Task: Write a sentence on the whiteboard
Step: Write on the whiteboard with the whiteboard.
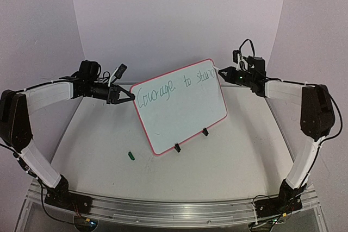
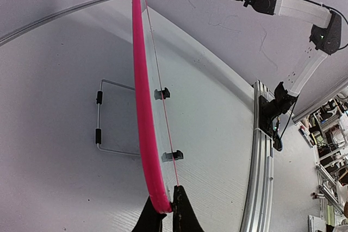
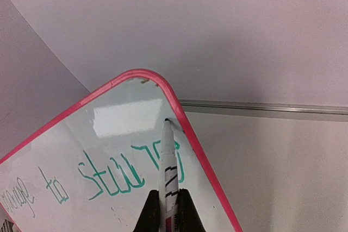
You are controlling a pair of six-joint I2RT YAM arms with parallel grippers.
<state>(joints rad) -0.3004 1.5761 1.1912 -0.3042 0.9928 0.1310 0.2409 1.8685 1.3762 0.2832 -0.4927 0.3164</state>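
On the pale table (image 1: 234,156), the pink-framed white rectangular whiteboard (image 1: 179,107) stands tilted, the left gripper (image 1: 126,95) clamped on its edge, likely bracing it against pen pressure. The right gripper (image 1: 222,71) pinches a white marker (image 3: 167,161), tip just past the green cursive sentence (image 3: 130,172).

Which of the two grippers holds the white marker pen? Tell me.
The right gripper, shut on the white marker pen; the left gripper instead pinches the edge of the pink-framed rectangular whiteboard.

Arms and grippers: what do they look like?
The left arm and right arm match: white links, black joints and bases. The left gripper and right gripper are black with tapered fingers; cables loop at each wrist. No markings legible.
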